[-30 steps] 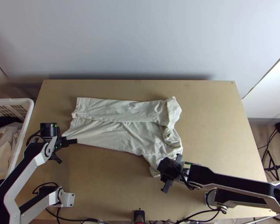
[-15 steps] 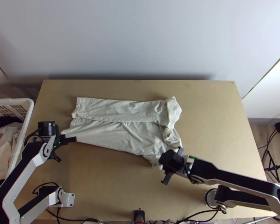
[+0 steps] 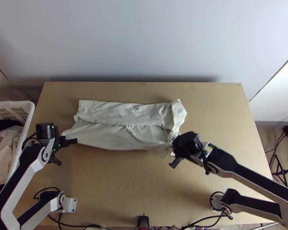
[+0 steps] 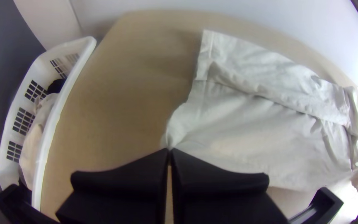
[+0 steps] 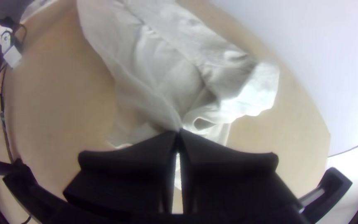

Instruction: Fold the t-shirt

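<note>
Item: t-shirt (image 3: 124,134), pale, laid on the light wooden table (image 3: 124,188) between and beyond the two pairs of fingers. A long band is folded over along the side farther from both pairs; bunched cloth is seen just beyond the right fingers.

Left gripper (image 3: 69,142): fingers pressed together, the shirt's near left corner pinched at their tips.

Right gripper (image 3: 174,153): fingers closed on the shirt's near part, toward its right end; loose cloth is left hanging beside their tips. The near side is drawn fairly smooth between the two grips.

Also listed: white basket (image 3: 28,107), placed outward of the left fingers, beside the table's left edge; pale cloth (image 4: 42,124) and a dark item (image 4: 56,86) are contained.
</note>
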